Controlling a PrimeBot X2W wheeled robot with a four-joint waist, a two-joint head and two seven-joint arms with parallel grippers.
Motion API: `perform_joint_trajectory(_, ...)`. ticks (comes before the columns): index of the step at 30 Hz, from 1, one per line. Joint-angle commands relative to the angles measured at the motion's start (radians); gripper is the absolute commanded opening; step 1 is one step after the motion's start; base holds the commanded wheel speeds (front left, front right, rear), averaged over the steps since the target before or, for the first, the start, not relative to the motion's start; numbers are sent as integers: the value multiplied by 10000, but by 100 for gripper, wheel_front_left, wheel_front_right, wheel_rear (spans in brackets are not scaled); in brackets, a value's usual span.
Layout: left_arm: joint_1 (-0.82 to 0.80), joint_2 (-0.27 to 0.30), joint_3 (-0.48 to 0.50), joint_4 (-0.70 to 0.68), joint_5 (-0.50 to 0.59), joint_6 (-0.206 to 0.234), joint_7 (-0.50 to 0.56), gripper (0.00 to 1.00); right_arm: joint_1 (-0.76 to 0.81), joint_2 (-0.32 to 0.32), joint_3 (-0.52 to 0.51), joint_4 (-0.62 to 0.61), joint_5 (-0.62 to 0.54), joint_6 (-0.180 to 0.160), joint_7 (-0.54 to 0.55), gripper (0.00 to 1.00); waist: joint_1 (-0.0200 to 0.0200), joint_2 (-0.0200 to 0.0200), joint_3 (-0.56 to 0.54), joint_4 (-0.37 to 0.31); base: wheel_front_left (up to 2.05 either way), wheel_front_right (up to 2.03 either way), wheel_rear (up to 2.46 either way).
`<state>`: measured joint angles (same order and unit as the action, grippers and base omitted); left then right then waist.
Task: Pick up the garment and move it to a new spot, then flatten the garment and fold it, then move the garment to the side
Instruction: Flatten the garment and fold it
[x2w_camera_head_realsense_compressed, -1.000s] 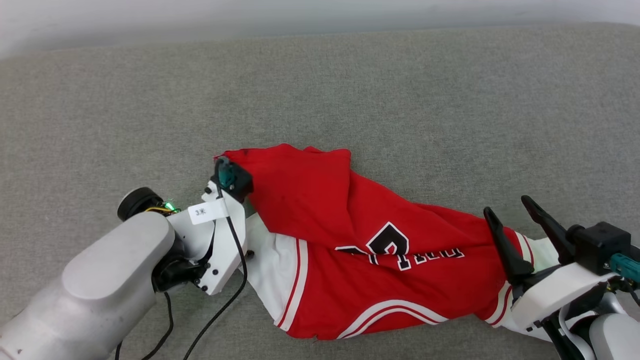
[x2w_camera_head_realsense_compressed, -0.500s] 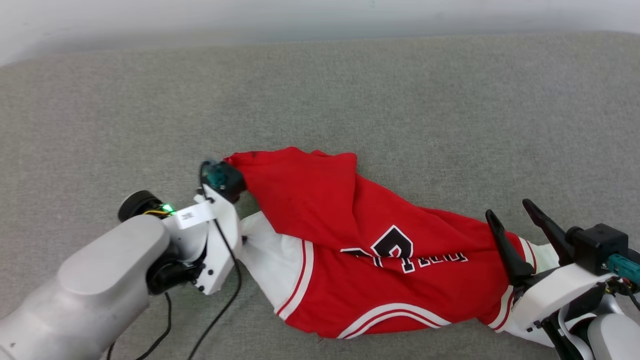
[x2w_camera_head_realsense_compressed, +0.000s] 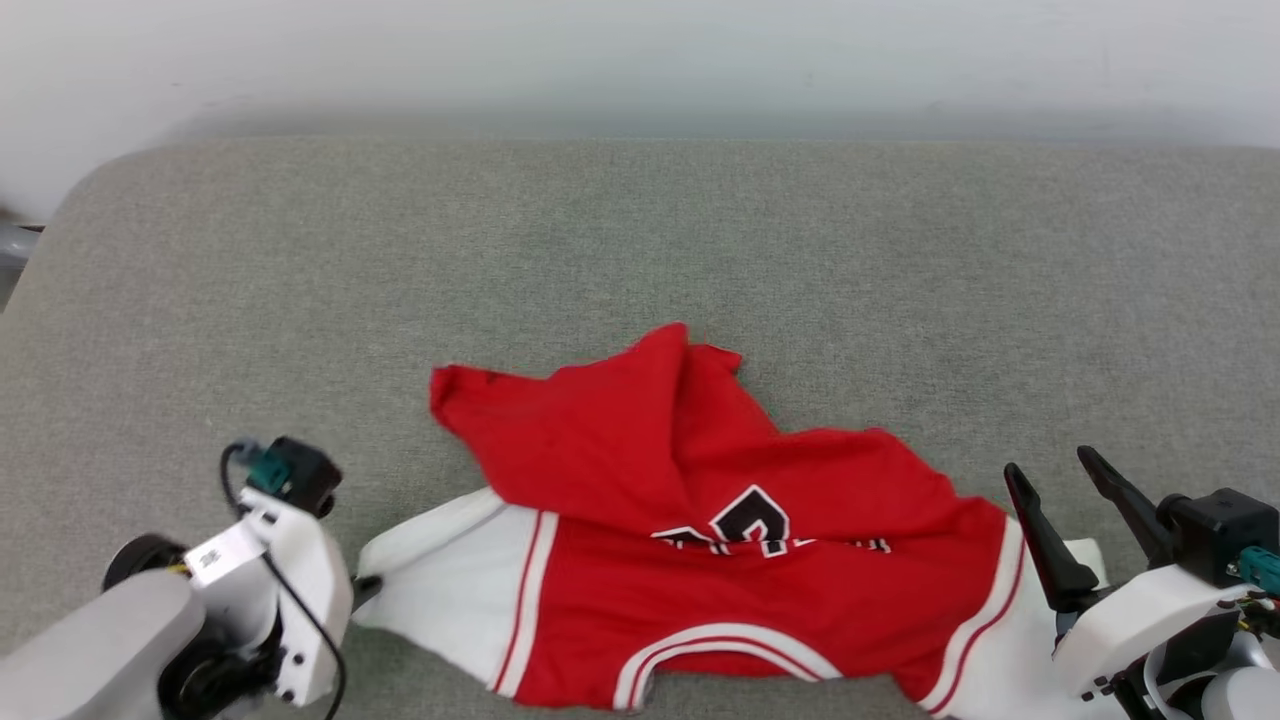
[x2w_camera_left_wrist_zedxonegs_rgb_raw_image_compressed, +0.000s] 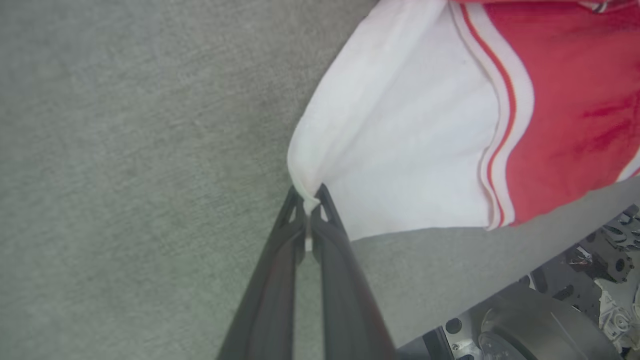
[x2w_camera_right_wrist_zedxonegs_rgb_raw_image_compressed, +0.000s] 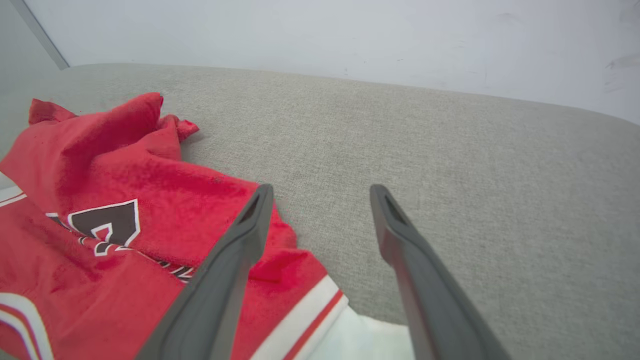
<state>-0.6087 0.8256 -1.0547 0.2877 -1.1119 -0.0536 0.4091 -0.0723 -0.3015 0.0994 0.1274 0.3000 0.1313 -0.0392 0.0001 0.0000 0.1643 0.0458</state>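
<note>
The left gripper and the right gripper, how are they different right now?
The left gripper is shut, pinching the garment at a white sleeve's edge; the right gripper is open, holding nothing. The left gripper is at the garment's left end; the right gripper is by the opposite sleeve. Both have two long dark fingers.

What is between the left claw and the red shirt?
Nothing: the left gripper pinches the garment directly at its white sleeve, as the left wrist view shows.

The red-and-white cloth shirt (x2w_camera_head_realsense_compressed: 620, 460) looked soft and fuzzy. The grey cloth surface (x2w_camera_head_realsense_compressed: 640, 230) under it looked rough and woven. The dark fingers (x2w_camera_right_wrist_zedxonegs_rgb_raw_image_compressed: 235, 260) of the right gripper (x2w_camera_right_wrist_zedxonegs_rgb_raw_image_compressed: 321, 190) looked matt.
</note>
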Motion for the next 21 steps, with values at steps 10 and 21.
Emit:
perform_joint_trajectory(10, 1281, -219, -42, 524, -275, 594, -842, 0, -81, -316, 37, -27, 60, -11, 160, 100, -1, 0, -298, 328, 0, 0, 0)
perform_joint_trajectory(21, 1268, -1047, 818, 409, 782, 1741, -4350, 100, -2062, -1515, 353, -736, 637, -11, 737, 100, -1, 0, -651, 1065, 0, 0, 0)
